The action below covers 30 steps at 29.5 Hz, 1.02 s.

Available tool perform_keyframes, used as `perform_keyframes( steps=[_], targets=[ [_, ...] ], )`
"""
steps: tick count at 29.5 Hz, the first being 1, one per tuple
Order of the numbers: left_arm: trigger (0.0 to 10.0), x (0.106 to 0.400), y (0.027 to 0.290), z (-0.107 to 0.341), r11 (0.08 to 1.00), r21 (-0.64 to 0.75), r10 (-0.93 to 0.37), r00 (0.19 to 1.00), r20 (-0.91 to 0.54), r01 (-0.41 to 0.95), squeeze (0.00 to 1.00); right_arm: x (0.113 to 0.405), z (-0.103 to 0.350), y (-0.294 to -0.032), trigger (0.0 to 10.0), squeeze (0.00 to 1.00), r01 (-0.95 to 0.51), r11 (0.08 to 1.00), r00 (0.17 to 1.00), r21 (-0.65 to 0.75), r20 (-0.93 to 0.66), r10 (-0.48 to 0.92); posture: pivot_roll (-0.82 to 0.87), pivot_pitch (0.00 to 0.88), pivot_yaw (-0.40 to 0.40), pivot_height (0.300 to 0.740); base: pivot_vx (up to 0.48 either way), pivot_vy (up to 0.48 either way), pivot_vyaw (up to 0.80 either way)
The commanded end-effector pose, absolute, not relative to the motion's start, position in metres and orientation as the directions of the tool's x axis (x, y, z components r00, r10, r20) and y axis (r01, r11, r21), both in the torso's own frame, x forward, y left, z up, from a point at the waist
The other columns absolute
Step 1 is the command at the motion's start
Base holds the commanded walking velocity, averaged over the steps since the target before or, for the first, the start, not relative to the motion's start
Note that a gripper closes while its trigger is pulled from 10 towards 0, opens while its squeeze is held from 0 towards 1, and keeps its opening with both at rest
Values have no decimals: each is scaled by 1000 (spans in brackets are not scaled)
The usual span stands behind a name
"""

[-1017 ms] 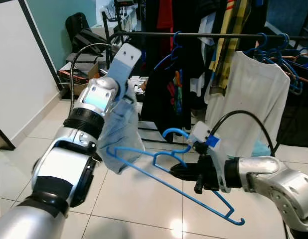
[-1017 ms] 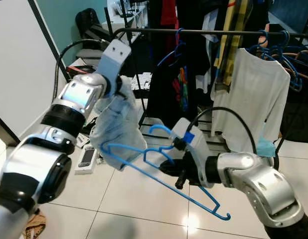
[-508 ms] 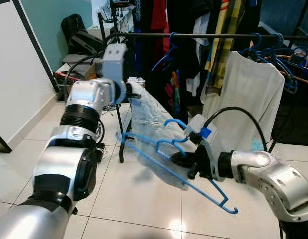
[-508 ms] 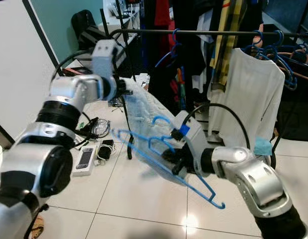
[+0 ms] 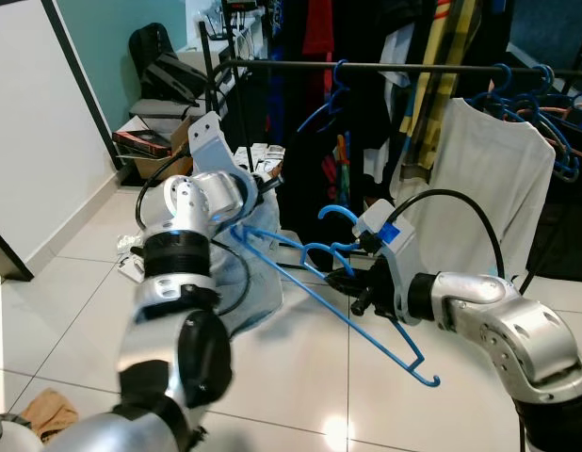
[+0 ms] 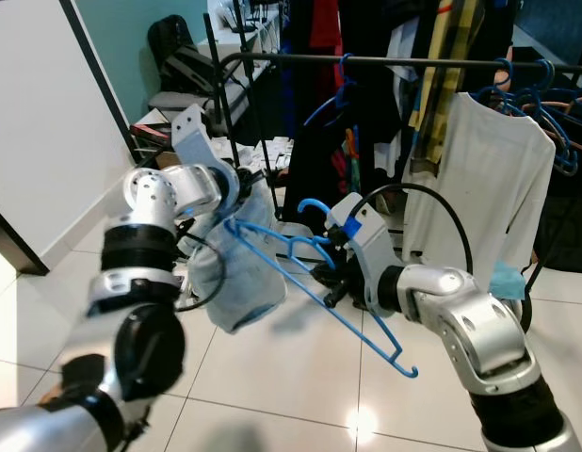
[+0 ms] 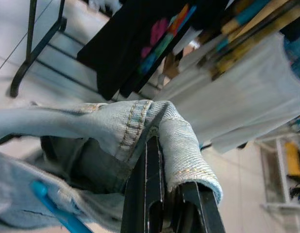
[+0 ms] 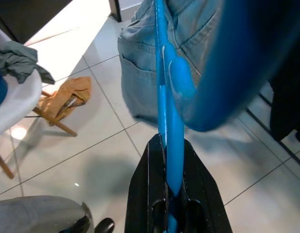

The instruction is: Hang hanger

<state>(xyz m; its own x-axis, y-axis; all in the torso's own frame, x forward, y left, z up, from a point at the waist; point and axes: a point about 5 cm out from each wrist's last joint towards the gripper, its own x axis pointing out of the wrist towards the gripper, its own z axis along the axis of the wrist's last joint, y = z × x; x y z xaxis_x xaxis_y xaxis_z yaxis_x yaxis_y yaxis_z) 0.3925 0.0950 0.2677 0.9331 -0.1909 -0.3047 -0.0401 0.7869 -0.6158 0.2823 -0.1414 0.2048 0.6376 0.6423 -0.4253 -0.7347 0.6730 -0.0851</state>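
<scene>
Since a second ago our left gripper (image 5: 263, 185) has dropped, fingers pinching the jeans (image 5: 244, 287); right gripper (image 5: 352, 287) clamps the blue hanger (image 5: 310, 268) (denim at nine o'clock could slide off).

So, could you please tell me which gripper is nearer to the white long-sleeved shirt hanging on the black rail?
Right. The right gripper, clamped on the blue plastic hanger, sits just beside the white shirt; the left gripper, pinching pale denim jeans, is farther away.
</scene>
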Motion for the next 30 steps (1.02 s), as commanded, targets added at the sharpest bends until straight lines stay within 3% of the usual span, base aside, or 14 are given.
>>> perform_keyframes(
  steps=[1,5,7,14,23,30],
  targets=[
    [10000,391,103,267,759,-643,-128,946,-298,-100,0,283,203,-137,10000,0,-744,662,630,-93,-429,648,-54,0,88,740,0,0,0],
    [10000,392,105,264,753,-646,-105,947,-304,-124,0,283,203,-135,10000,0,-749,656,624,-91,-431,652,-54,0,88,740,0,0,0],
    [10000,398,124,256,744,-629,5,943,-332,-225,0,279,200,-132,10000,0,-762,643,604,-78,-441,664,-58,0,96,740,0,0,0],
    [10000,398,134,250,719,-628,73,930,-359,-299,0,276,197,-129,10000,0,-772,632,587,-62,-450,673,-59,0,97,740,0,0,0],
    [10000,385,98,264,662,-714,-31,943,-330,-228,0,276,181,-120,10000,0,-766,641,573,-44,-499,650,-55,0,89,740,0,0,0],
    [10000,383,89,274,655,-732,-56,954,-294,-187,0,293,173,-134,10000,0,-678,723,665,-134,-532,525,-47,0,84,740,0,0,0]
  ],
)
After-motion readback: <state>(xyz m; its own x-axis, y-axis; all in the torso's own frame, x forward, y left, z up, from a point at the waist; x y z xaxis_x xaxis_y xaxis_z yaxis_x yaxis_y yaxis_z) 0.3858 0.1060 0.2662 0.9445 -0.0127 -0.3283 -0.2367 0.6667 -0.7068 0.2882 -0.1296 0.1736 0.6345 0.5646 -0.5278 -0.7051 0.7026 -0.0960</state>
